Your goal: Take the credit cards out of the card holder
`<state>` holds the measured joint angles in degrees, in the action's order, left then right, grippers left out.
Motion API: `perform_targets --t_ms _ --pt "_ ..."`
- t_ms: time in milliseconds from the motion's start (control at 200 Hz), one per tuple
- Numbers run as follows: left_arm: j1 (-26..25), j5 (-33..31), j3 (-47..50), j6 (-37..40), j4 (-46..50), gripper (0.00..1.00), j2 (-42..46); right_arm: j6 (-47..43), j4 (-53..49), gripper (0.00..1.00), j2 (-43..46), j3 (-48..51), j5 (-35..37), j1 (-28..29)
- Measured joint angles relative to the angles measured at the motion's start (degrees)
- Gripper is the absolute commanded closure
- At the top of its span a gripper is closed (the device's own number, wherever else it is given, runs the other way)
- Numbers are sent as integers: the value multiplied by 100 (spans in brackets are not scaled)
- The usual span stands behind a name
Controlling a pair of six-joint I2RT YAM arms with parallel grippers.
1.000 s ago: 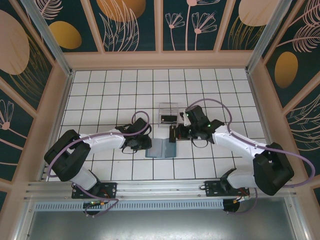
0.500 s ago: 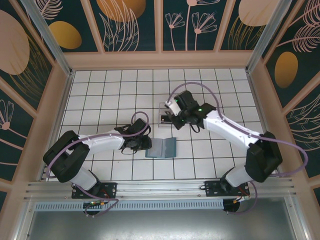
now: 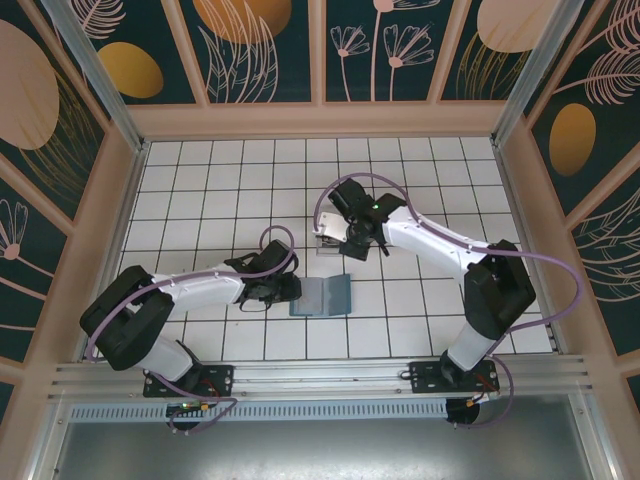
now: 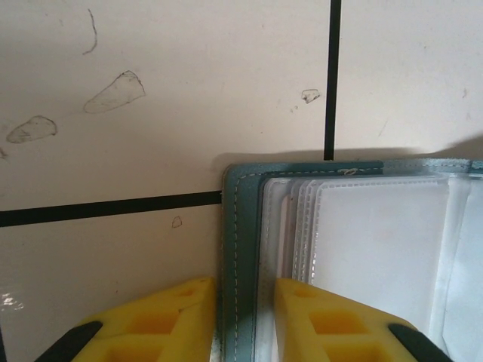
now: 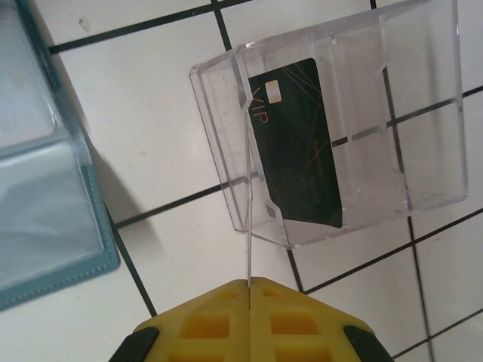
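Note:
The teal card holder [image 3: 325, 297] lies open on the tiles, clear sleeves up [image 4: 377, 241]. My left gripper [image 4: 245, 317] is part open around its stitched left edge, one yellow finger [image 4: 166, 317] on either side. My right gripper [image 5: 249, 283] is shut on a thin pale credit card [image 5: 247, 211], seen edge-on. The card's far end reaches the front slot of the clear stand [image 5: 423, 128]. A dark credit card [image 5: 298, 151] stands in that stand. In the top view the right gripper [image 3: 335, 238] hovers over the stand, behind the holder.
The white tiled floor is boxed in by low wooden walls [image 3: 320, 120] at the back and sides. The open holder [image 5: 45, 196] lies just in front of the stand. Both arms stretch in from the near edge and meet around the middle.
My right gripper has turned and moved a little back, over the clear stand, carrying the thin card. The left gripper has stayed part open around the holder's edge.

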<state>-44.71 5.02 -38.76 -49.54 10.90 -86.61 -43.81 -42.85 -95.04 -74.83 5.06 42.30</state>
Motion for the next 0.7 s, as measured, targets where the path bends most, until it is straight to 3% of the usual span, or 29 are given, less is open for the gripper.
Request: perform_targets --t_ms 340,701 --pt "0 2 26 2 -52 70 2 -990 -393 100 -588 -942 240 7" --pt "0 7 107 0 -173 70 48 -1303 -566 100 -1132 -1281 240 -22"
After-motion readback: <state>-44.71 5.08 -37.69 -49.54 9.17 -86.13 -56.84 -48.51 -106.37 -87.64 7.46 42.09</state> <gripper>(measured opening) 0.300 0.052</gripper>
